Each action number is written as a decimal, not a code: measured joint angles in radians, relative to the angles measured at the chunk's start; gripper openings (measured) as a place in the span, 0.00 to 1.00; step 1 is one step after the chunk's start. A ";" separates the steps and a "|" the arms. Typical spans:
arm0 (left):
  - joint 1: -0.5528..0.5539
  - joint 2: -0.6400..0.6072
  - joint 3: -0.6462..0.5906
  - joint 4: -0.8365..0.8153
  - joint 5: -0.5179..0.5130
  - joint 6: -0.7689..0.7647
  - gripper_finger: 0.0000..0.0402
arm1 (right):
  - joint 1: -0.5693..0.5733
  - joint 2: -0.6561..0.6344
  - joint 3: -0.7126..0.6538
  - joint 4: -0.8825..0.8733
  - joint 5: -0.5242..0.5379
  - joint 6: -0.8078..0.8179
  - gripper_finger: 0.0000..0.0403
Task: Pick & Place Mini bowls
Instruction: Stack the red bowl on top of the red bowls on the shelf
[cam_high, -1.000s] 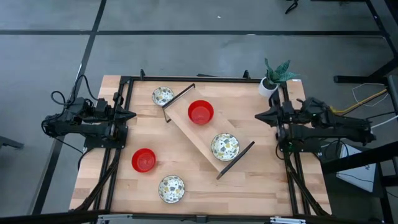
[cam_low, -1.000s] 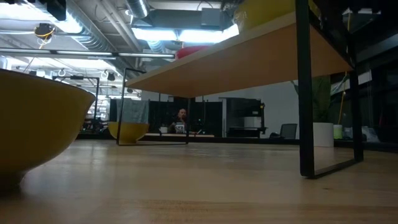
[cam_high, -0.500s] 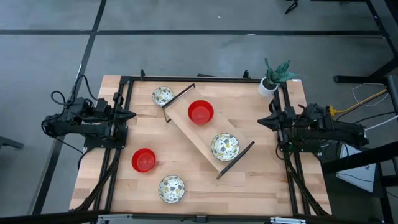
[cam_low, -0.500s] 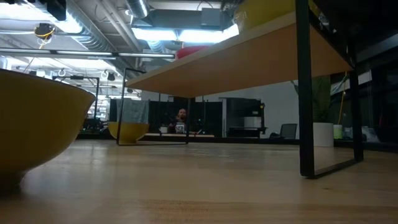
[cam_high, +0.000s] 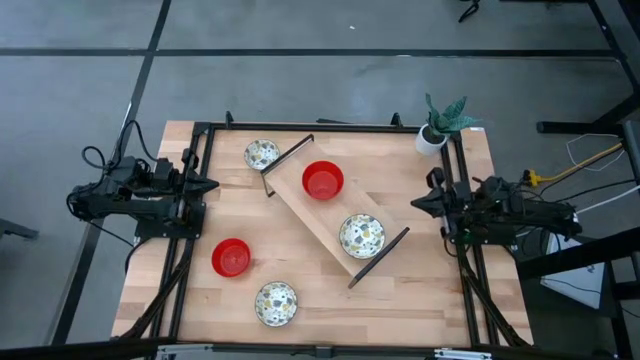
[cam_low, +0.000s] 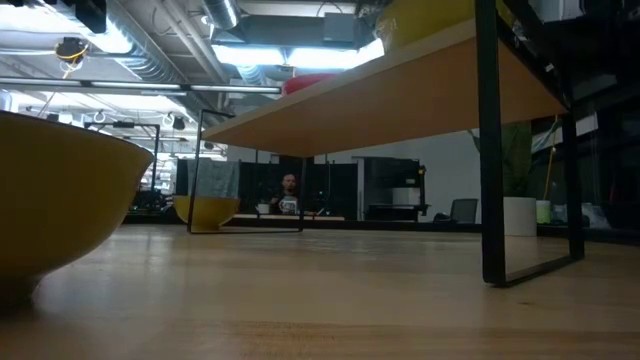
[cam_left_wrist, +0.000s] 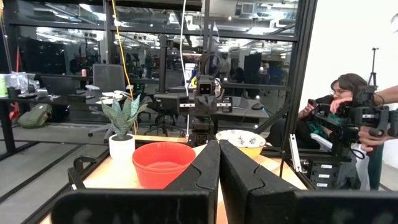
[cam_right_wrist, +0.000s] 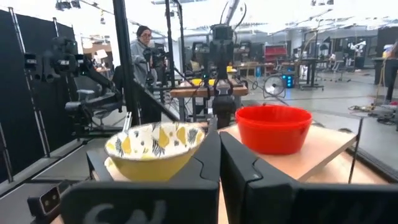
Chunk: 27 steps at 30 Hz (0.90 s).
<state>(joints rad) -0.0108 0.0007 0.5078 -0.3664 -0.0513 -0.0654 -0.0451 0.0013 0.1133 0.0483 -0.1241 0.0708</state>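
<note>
The wooden shelf (cam_high: 335, 218) lies slantwise across the middle of the table (cam_high: 420, 290), and everything here is placed on or around it.

Well to the left of the shelf, at the table's left edge, the left gripper (cam_high: 205, 185) points toward the shelf; in its wrist view its fingers (cam_left_wrist: 205, 168) lie pressed together with nothing between them.

On the table left of the shelf's lower half sits a red bowl (cam_high: 231, 257), apart from the shelf. Just below that one and well clear of the shelf's lower end is a speckled bowl (cam_high: 276, 303), white inside with green-yellow flecks. Another speckled bowl, the far bowl (cam_high: 262, 154), stands just beside the shelf's upper-left black end frame (cam_high: 288, 165), on the table.

On the shelf itself, the upper half carries a second red bowl, the shelf red bowl (cam_high: 323, 180), and the lower half carries the shelf speckled bowl (cam_high: 361, 236); the two are apart.

Right of the shelf, at the table's right edge, the right gripper (cam_high: 420, 201) faces the shelf, its fingers (cam_right_wrist: 208, 162) closed against each other, empty.

Beyond the shelf's upper right, at the table's far right corner, stands a white pot with a green plant (cam_high: 438, 128)
</note>
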 joint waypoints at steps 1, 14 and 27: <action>0.000 0.000 0.000 0.000 0.000 0.000 0.01 | 0.005 0.000 -0.009 0.006 0.000 0.000 0.00; 0.000 0.000 0.000 0.000 0.000 0.000 0.01 | 0.011 0.000 -0.099 0.060 0.000 0.000 0.00; 0.000 0.000 0.000 0.000 0.000 0.000 0.01 | 0.011 0.000 -0.106 0.043 0.000 -0.030 0.00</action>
<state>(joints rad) -0.0105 0.0006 0.5076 -0.3664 -0.0513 -0.0654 -0.0341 0.0011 0.0069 0.0915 -0.1244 0.0407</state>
